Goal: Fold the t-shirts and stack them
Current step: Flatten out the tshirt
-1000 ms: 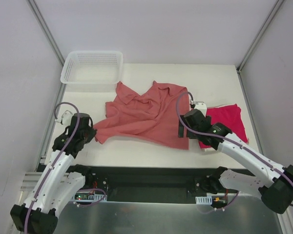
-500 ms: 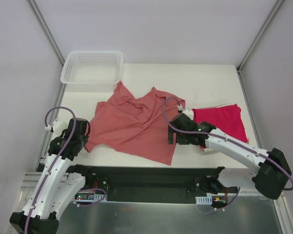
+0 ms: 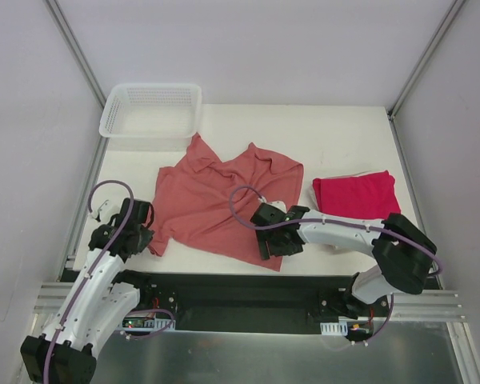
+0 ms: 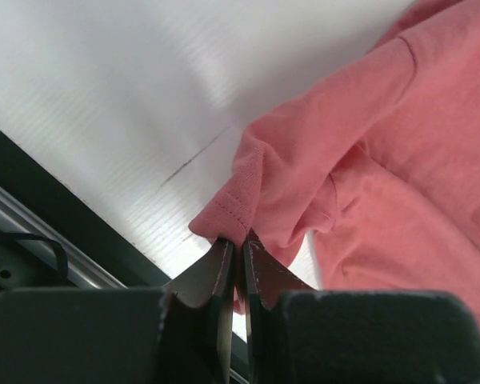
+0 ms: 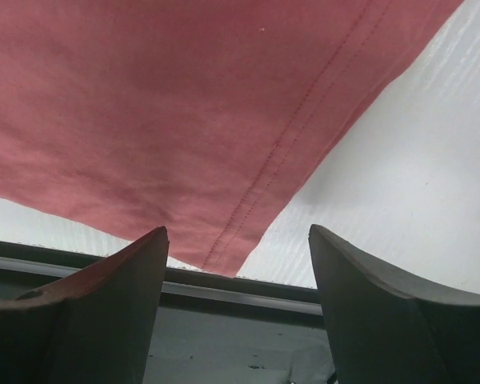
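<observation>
two tees on the white surface (image 3: 320,136), pale walls (image 3: 264,48) around: salmon-pink t-shirt (image 3: 216,200) spread centre, crimson t-shirt (image 3: 356,196) folded right. left tool (image 4: 240,244) pinches the salmon sleeve hem; right tool (image 5: 236,232) gapes wide, empty, over its hem.

Overhead, wrist close-ups; shirt (image 3: 216,210) seemingly shared

lab test cell: white panel walls (image 3: 256,48), aluminium frame struts (image 3: 74,48), white table (image 3: 320,136).
</observation>
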You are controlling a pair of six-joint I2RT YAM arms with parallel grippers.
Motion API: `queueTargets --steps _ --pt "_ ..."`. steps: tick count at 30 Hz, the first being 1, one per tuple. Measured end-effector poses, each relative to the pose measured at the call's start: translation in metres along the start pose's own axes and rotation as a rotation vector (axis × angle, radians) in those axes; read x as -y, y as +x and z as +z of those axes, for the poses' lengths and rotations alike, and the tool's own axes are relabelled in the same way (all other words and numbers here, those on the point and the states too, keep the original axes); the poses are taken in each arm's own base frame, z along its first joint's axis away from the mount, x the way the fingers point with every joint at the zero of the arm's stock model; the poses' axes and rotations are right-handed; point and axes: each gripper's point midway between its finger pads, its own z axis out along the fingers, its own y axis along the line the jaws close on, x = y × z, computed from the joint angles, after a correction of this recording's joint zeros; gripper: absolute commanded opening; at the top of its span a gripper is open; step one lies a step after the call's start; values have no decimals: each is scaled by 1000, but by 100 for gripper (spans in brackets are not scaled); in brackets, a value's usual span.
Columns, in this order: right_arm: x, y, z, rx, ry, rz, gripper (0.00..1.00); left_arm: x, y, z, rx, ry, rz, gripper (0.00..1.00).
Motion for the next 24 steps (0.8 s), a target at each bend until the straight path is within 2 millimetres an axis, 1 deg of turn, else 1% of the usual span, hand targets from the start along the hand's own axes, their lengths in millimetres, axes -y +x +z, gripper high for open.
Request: queueTargets --steps 1,4,5,7,8,11,13,14,16,18,20,21,22,23,24 --pt "-1 1 1 -5 -4 -1 72 2 1 0 -5 7 0 5" --pt "-5 3 4 -20 -18 -1 59 9 3 2 -26 22 13 7" --pt "-7 3 6 -23 -24 3 50 11 4 3 -33 29 18 7" --pt "-9 5 12 -35 -20 9 41 17 7 4 -51 46 33 7" --pt "-7 6 14 -41 -7 9 30 19 7 5 -58 53 42 7" --pt "0 4 14 -34 22 20 17 29 13 6 -95 89 78 8" --pt "7 0 14 -10 51 37 13 38 16 6 -116 129 105 8" --pt "13 -3 13 4 70 48 10 45 19 5 -127 159 122 8" --pt "28 -9 10 33 111 74 8 58 26 2 -151 218 164 11" --pt "52 -20 4 70 161 126 8 69 39 -2 -176 269 243 16" --pt "73 -29 -3 106 196 179 8 77 60 -7 -228 310 342 32" --pt "83 -33 -7 123 213 203 8 77 68 -8 -255 316 377 45" --pt "92 -37 -12 141 231 224 8 77 77 -9 -286 320 411 54" --pt "100 -39 -16 157 247 238 8 76 83 -10 -307 320 437 68" --pt "105 -41 -19 169 259 243 8 74 88 -12 -326 320 452 73"
